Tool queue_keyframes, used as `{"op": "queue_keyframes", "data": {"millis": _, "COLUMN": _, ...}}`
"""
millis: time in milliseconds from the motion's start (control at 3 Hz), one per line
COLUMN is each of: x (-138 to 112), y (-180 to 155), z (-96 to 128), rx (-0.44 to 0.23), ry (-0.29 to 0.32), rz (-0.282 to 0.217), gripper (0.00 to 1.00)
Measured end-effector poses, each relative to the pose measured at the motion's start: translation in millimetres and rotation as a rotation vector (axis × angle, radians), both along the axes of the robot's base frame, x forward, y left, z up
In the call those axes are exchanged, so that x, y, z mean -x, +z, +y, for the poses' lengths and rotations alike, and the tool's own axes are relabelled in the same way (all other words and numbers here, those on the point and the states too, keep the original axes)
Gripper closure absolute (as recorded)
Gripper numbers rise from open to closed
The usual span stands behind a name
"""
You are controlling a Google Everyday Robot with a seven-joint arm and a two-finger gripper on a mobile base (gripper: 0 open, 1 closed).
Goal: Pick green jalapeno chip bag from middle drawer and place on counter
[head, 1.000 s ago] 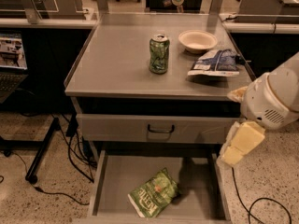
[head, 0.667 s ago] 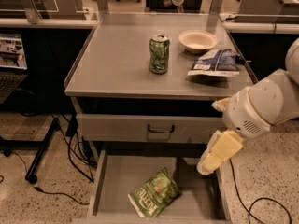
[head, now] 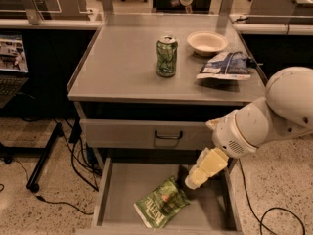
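The green jalapeno chip bag [head: 161, 202] lies flat on the floor of the open middle drawer [head: 120, 190], near its front centre. My gripper [head: 193, 180] hangs from the white arm at the right and points down into the drawer, just above and to the right of the bag's upper corner. It does not hold the bag. The counter [head: 122, 62] is the grey tabletop above the drawers.
On the counter stand a green drink can [head: 167, 56], a white bowl [head: 207, 42] and a blue-and-white bag [head: 225, 65]. A closed drawer front with a dark loop handle [head: 168, 135] sits above the open drawer. Cables and a stand leg [head: 44, 160] lie on the floor at left.
My arm has swung left and down from beside the cabinet, bringing the gripper into the open drawer close to the chip bag. The bag has not moved.
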State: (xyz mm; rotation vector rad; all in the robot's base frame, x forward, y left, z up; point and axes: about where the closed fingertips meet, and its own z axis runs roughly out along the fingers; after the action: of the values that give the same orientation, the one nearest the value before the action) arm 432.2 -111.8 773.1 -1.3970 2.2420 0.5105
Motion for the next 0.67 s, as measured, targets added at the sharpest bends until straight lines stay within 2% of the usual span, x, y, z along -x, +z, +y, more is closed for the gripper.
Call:
{"op": "queue_keyframes", "data": {"millis": 333, "x": 6.9, "y": -24.4, "z": 5.8, "rx": -0.004, "ry": -0.03, "rz": 0.017, "gripper": 0.0}}
{"op": "queue_keyframes", "data": {"millis": 667, "x": 19.4, "y": -71.4, "z": 10.9, "rx": -0.005, "ry": -0.096, "rz": 0.046, "gripper": 0.0}}
